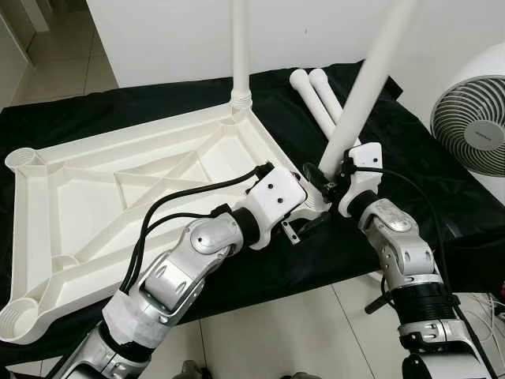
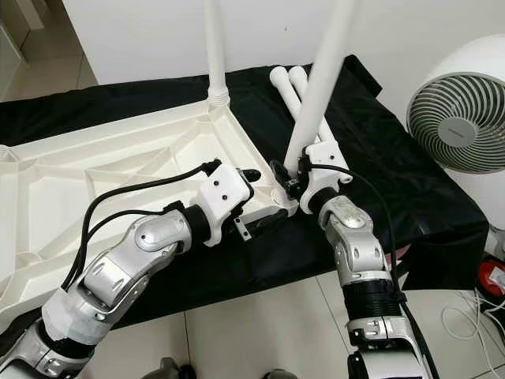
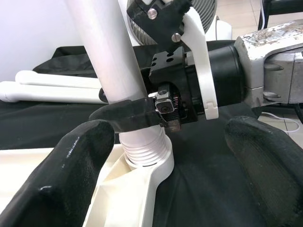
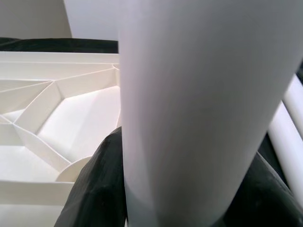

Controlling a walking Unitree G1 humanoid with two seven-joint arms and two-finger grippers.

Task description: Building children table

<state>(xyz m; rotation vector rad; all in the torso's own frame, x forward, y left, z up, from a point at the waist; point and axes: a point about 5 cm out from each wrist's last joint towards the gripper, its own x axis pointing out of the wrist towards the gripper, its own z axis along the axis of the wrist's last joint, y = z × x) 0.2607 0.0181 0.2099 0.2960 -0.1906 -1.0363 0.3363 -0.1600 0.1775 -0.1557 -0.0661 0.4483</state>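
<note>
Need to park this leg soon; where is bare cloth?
Free: black cloth between the spare legs and the fan. Crowded: the near corner socket, where the right gripper clamps the tilted leg beside the left gripper.

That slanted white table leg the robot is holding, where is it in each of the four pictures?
Left eye view: the slanted leg runs from top right down to the tabletop's near right corner.
Right eye view: the same leg, right of the upright leg.
Left wrist view: upper left, the right gripper clamped round it above the socket.
Right wrist view: close up, centre.
Shared landmark: the ribbed white tabletop.
</note>
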